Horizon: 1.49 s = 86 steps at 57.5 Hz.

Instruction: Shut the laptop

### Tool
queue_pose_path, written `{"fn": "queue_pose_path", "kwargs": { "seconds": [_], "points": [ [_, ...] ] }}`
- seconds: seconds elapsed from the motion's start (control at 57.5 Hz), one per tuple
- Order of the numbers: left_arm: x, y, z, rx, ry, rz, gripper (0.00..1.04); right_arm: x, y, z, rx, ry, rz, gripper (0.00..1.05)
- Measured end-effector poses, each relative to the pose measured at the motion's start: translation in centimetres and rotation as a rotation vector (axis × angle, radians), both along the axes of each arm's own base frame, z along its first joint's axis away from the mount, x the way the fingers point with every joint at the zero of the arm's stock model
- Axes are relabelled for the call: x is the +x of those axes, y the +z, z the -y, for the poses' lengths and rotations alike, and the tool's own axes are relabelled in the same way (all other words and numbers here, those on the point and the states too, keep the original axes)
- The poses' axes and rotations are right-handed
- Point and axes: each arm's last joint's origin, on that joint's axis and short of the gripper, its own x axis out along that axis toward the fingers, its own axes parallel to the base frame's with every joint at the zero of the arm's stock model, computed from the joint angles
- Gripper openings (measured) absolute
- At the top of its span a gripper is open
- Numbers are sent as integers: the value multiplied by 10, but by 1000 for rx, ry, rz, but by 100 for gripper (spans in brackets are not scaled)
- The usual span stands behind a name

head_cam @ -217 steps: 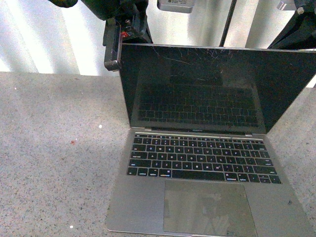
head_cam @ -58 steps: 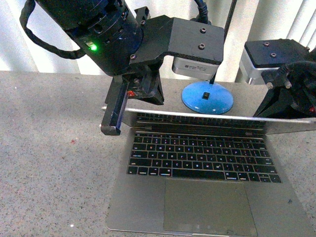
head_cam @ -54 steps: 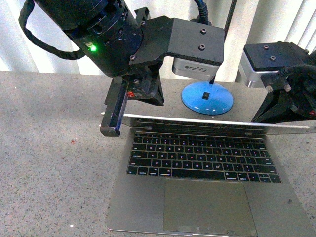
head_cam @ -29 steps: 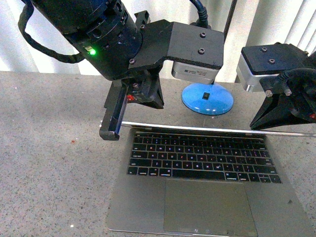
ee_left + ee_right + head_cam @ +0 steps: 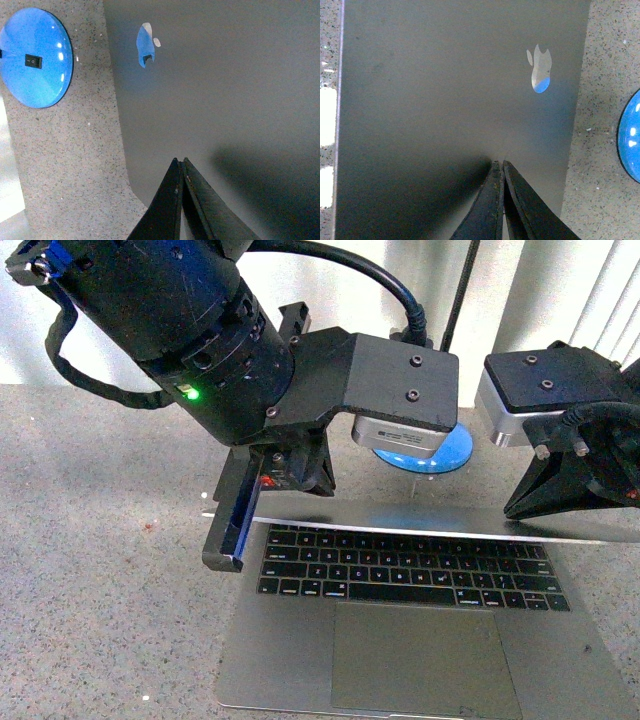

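The silver-grey laptop (image 5: 290, 660) lies on the counter with its black keys and trackpad showing. Its lid (image 5: 450, 521) leans far forward over the keyboard's back rows, plain silver back turned up. My left gripper (image 5: 223, 556) is shut, its fingertips on the lid's left end. My right gripper (image 5: 516, 509) is shut too, tips against the lid's right end. In the left wrist view the shut left gripper (image 5: 179, 161) touches the grey lid (image 5: 225, 90) near a corner. In the right wrist view the shut right gripper (image 5: 499, 163) rests on the lid (image 5: 435, 85) below the logo (image 5: 539, 70).
A blue round base (image 5: 445, 452) with a black switch sits just behind the laptop, partly under my left arm's camera block. Speckled grey countertop (image 5: 100, 590) stretches to the left. A pale curtain hangs at the back.
The lid has swung down from upright to a forward slant over the keyboard, now showing its silver back. Both arms have come forward and lower with it.
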Motion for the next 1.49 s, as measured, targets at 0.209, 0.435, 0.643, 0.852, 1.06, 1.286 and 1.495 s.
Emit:
{"fn": "queue_pose_path", "kwargs": {
  "seconds": [0.209,0.435,0.643,0.852,1.06,1.286,1.495],
  "points": [
    [-4,-6,2,-2,-5,-6,4,-4,-7,-1,0,5,-4,3],
    [-8,-12,4,-1,-12,-16,4,-4,-14,-6,5,11,-7,3],
    [-10,-20,8,-6,-22,-30,4,-6,-24,-9,6,14,-25,3],
    [-13,-33,10,-3,-30,-54,4,-8,-34,-12,16,17,-42,3],
    [-15,-42,13,-10,-31,-67,4,-9,-44,-14,24,17,-61,3],
    [-18,-56,15,-15,-35,-91,4,-11,-56,-14,25,14,-81,3],
    [-22,-70,17,-15,-37,-122,4,-14,-66,-13,24,13,-100,3]
  ]
}}
